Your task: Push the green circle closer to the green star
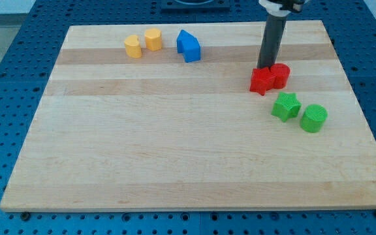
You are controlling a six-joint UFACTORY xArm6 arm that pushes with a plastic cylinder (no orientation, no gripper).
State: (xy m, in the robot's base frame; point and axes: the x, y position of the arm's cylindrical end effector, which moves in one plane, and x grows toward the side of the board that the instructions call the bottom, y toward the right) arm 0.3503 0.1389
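Sitting upright, green circle (314, 118) just right of green star (285, 106); no pincer visible.

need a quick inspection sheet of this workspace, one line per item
surface: pale wooden board lying flat on a blue perforated table
job's things: green circle block at the view's right, just right of and slightly below the green star block; a narrow gap shows between them
clutter: two red blocks touching each other above the green star; two blue blocks and two yellow blocks near the view's top
grippers: none fitted; my tip sits at the top edge of the red blocks, above both green blocks and touching neither
cables: nothing seen
surroundings: blue perforated table all round; a dark fixture at the view's top, unclear
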